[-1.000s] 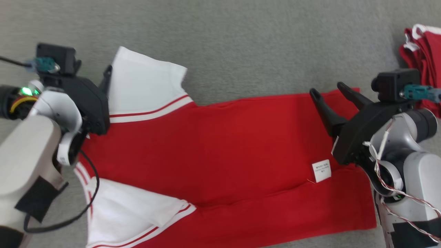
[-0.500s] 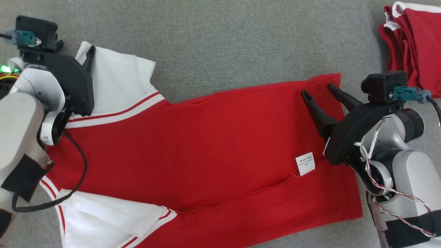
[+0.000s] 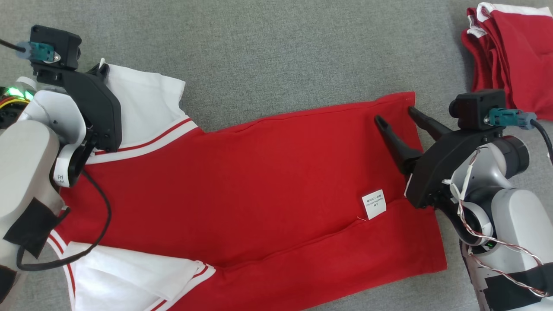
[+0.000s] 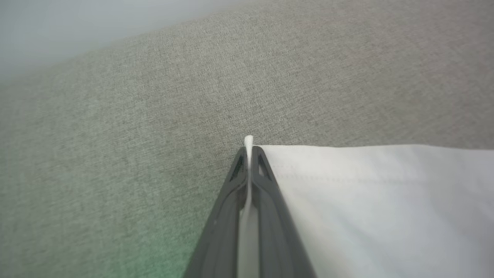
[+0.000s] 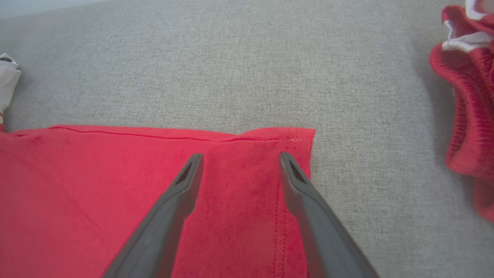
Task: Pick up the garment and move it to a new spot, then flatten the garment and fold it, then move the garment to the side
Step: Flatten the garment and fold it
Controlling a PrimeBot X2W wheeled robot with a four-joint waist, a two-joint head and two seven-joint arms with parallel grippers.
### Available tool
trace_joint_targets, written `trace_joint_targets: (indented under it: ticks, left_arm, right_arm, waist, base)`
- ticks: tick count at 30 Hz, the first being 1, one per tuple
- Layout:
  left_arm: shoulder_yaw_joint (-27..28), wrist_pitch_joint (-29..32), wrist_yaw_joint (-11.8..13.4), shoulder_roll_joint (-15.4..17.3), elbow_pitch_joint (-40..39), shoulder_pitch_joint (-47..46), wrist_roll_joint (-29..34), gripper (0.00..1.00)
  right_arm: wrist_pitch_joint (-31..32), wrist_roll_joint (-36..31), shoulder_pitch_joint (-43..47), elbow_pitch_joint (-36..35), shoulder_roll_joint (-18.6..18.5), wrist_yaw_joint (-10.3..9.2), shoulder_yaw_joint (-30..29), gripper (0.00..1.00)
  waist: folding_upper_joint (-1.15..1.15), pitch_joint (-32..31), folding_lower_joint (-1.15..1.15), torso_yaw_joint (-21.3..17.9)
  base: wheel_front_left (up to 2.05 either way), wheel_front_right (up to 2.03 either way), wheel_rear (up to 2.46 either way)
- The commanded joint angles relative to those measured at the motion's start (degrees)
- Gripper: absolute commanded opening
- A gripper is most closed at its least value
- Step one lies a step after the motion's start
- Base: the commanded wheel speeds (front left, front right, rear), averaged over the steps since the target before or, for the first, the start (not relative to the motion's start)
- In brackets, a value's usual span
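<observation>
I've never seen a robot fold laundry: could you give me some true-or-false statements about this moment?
1. The left hand is shut on the edge of the white sleeve. True.
2. The right hand grips the hem of the red garment. False: its fingers stand open over the hem corner, holding nothing.
3. A white label lies on the garment near the right hand. True.
4. The pile of red clothes sits beside the left hand. False: it lies on the right, past the right hand.
</observation>
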Motion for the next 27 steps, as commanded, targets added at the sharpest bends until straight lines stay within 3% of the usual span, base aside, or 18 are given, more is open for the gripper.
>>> trace_joint_targets:
  ticks: [1,7,15,27]
  left_arm:
    - [-0.88,0.10,-0.41,0.08,1.02,2.32,0.33,0.00]
    - [0.78,-1.25,-1.99,0.81,-1.81,3.14,-2.50,0.00]
    - [2.54,-0.41,-1.91,3.06,-5.54,3.78,-4.32,0.00]
    - [2.41,0.44,-0.56,3.54,-8.75,3.36,-4.64,0.00]
  right_arm:
    - [0.02,-0.40,-0.15,-0.22,-0.32,0.02,-0.23,1.00]
    - [1.08,-6.05,-1.43,-0.25,-0.90,0.02,-1.97,1.00]
    - [4.17,-11.57,-4.25,2.16,-1.73,0.02,-2.39,1.00]
    - [10.04,-9.53,-11.60,11.86,-4.33,0.02,1.45,1.00]
  waist:
    - [0.00,-0.24,0.00,0.13]
    - [0.00,-1.76,0.00,1.08]
    - [0.00,-1.37,0.00,2.12]
    - [0.00,0.89,0.00,2.96]
  base:
    - [0.00,0.00,0.00]
    - [0.00,0.00,0.00]
    - [0.00,0.00,0.00]
    - [0.00,0.00,0.00]
